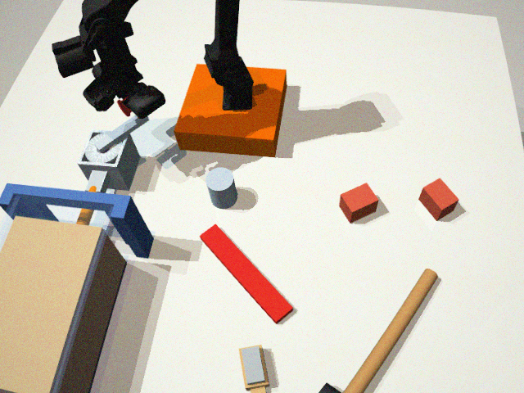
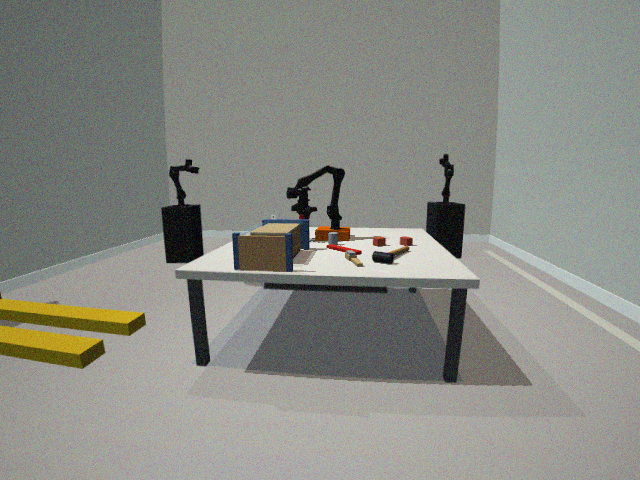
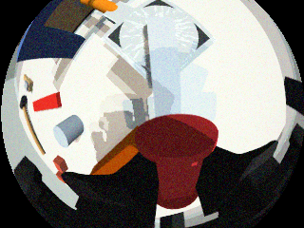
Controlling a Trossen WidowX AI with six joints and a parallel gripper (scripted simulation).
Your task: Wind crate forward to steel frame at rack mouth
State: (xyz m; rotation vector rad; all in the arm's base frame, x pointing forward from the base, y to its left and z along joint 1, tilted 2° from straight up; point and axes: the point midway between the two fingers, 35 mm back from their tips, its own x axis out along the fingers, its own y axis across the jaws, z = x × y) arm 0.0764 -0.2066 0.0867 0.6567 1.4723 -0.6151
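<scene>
My gripper (image 1: 123,106) (image 3: 170,136) is shut on the red knob (image 1: 124,107) (image 3: 176,135) of the winch handle. The handle's grey arm (image 1: 124,132) (image 3: 163,81) reaches from the knob to the round top of the winch (image 1: 130,167) (image 3: 127,49). The square key is hidden. An orange strap (image 1: 84,215) (image 3: 102,5) runs from the winch under the blue frame (image 1: 71,195) (image 2: 305,237) (image 3: 45,47) toward the tan crate (image 1: 46,295) (image 2: 264,252). The crate looks flat. Its front edge lies behind the frame's top bar, with strap showing between; the exact gap is unclear.
The orange arm base (image 1: 230,122) stands right of the winch. A grey cylinder (image 1: 221,187) (image 3: 68,130), a red bar (image 1: 246,273), two red blocks (image 1: 359,201) (image 1: 438,198), a wooden-handled mallet (image 1: 393,330) and a brush-like tool (image 1: 254,365) lie farther right.
</scene>
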